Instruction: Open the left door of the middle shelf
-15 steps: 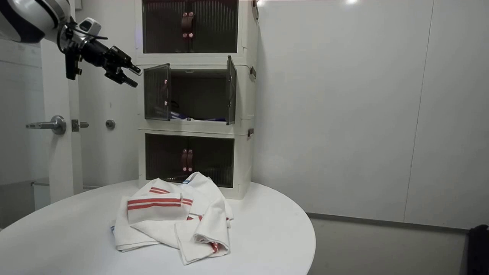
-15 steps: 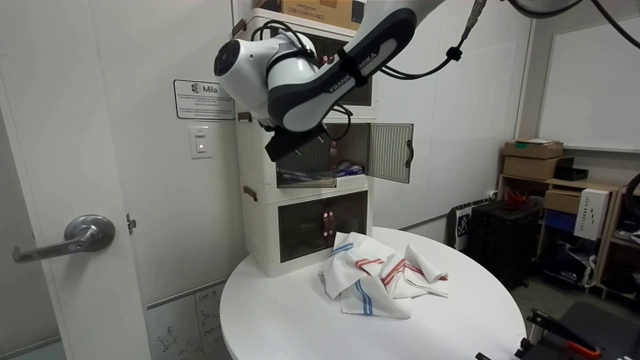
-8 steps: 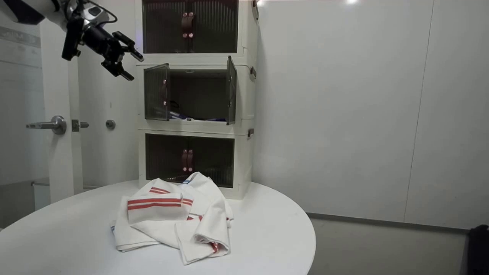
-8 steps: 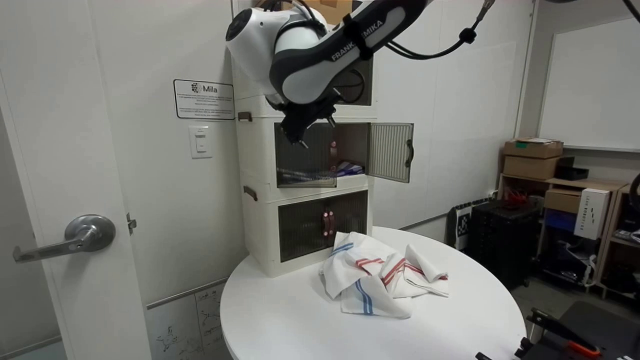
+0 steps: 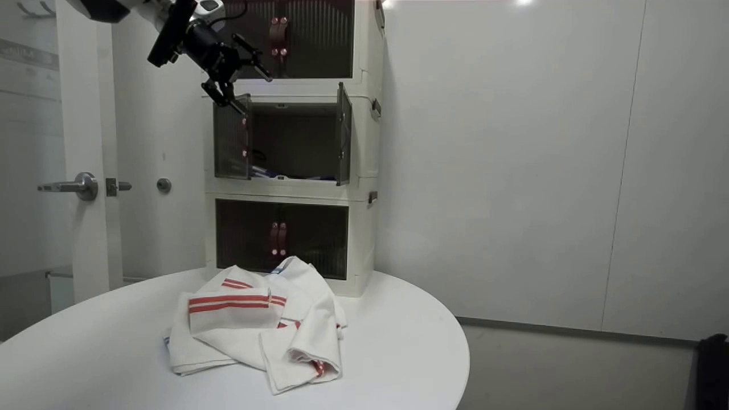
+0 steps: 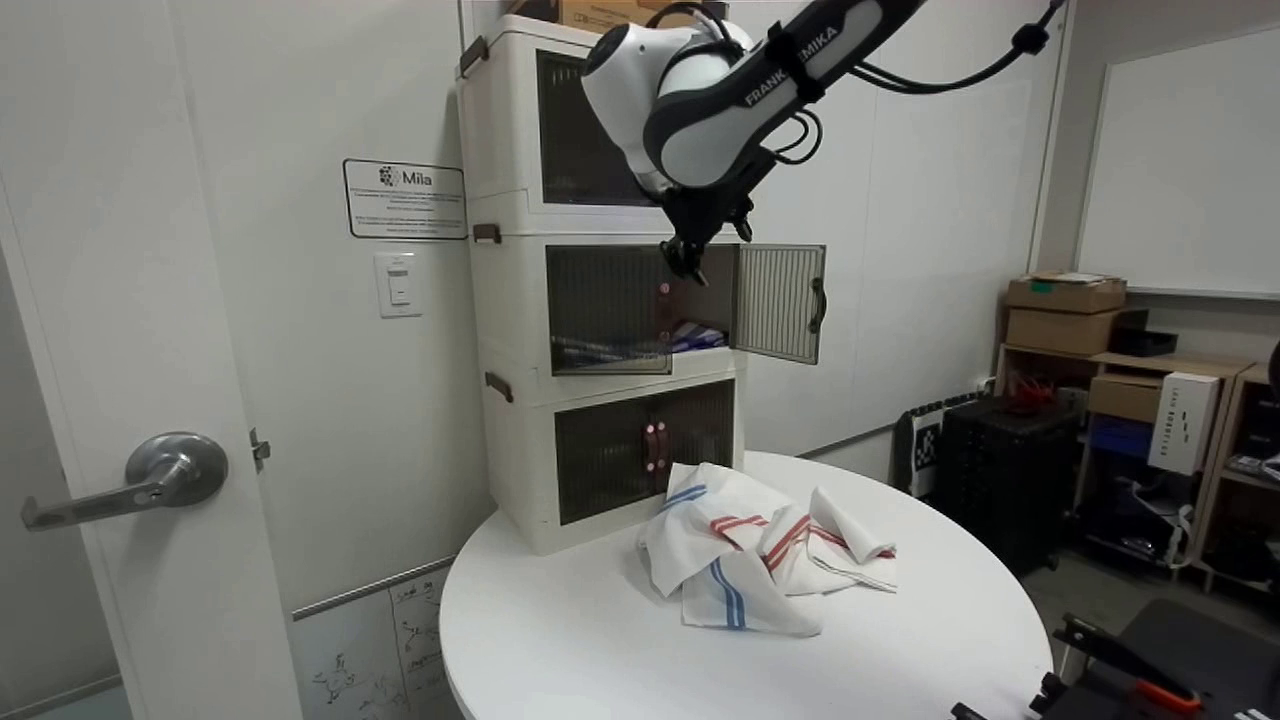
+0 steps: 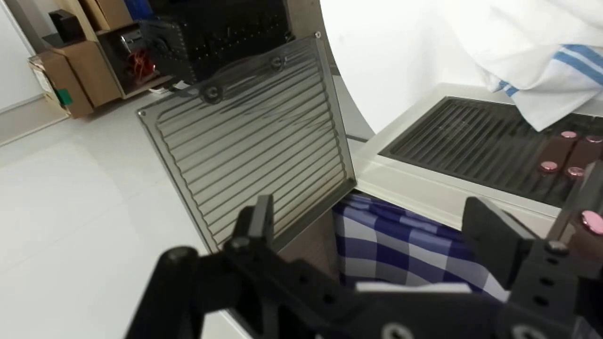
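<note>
One black, two-fingered hand [image 5: 256, 95]: fingers spread, unclenched. Near and below it, dark ribbed see-through left door [image 5: 229, 146], ajar, fronting white boxy middle shelf [image 5: 297, 138].

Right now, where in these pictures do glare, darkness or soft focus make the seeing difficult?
In an exterior view, glare spots sit high on the white wall and the middle shelf is dim inside; in the wrist view, the hand looks softer than the checked item.
</note>
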{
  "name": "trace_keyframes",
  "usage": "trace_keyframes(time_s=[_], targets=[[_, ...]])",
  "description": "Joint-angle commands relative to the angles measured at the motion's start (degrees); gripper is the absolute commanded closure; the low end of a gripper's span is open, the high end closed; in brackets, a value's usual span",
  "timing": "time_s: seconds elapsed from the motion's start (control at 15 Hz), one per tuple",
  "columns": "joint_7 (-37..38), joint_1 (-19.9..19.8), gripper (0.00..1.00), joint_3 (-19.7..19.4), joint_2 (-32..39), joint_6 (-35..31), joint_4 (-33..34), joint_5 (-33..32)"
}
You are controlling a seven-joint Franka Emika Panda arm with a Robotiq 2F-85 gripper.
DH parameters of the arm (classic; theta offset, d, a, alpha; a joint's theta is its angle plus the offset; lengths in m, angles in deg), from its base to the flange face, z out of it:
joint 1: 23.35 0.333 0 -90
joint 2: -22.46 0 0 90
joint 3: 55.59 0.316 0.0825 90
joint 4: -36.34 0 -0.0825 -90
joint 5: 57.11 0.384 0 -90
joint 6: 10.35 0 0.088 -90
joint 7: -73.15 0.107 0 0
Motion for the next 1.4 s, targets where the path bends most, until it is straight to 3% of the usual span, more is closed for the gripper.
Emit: trace_keyframes(time_s=[0.0,0.27,0.53,0.93,1.33], targets=[[-11.22,0.50,0.00,0.65,-1.79,0.91,2.00,7.39],[-24.01,-0.04,0.00,0.44,-3.23,1.31,3.20,18.49],[-30.71,-0.62,0.00,-1.00,-2.05,4.69,6.66,22.65],[-34.91,-1.14,0.00,-2.39,1.19,6.11,12.06,25.68],[-33.15,2.63,0.00,-0.82,5.40,9.97,20.13,28.55]])
